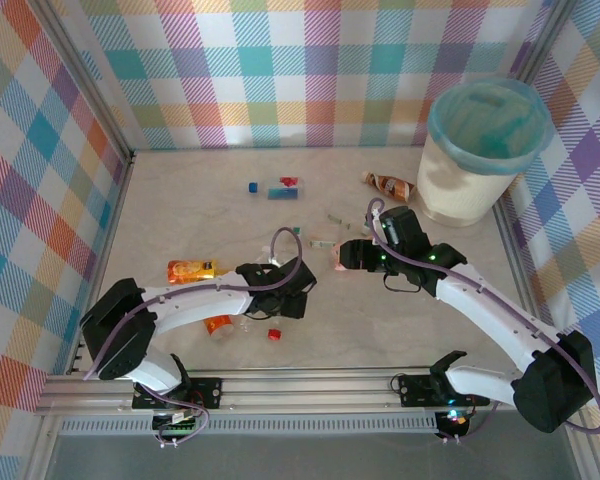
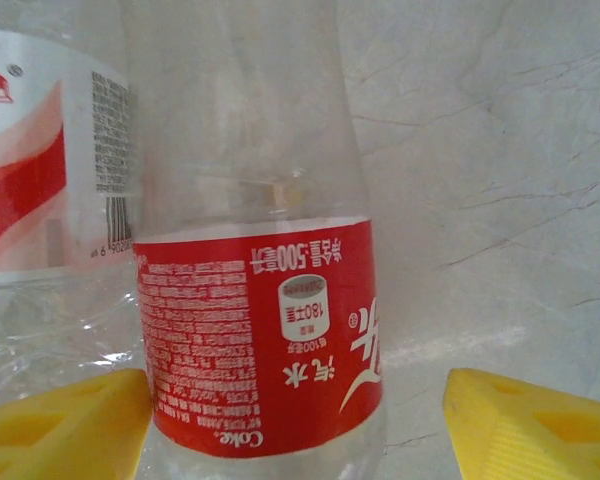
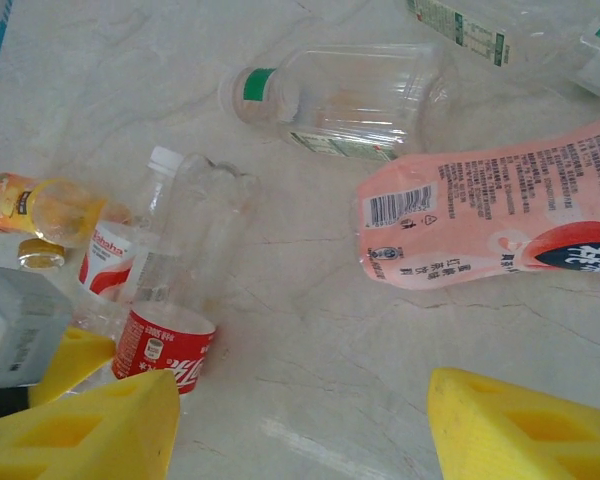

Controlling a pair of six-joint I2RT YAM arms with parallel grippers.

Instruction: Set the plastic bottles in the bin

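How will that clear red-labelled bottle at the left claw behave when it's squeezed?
Likely very light: the red-labelled bottle looks empty. Its thin clear wall may buckle. Round and smooth, it might slip or roll away.

A: What's that table point(image 3: 310, 380) made of?
B: It looks like pale stone, smooth with a faint sheen. The red-label bottle point(image 2: 260, 340) is thin clear plastic with a glossy film label.
A: And the pink bottle point(image 3: 480, 220)?
B: It has a duller printed sleeve. The 2 yellow fingertips point(image 3: 520, 425) look like matt plastic.
A: And the bin point(image 1: 460, 195), far right?
B: Smooth cream plastic, lined with a thin, wrinkled teal bag point(image 1: 490, 125). The near rail point(image 1: 310, 402) is brushed metal.
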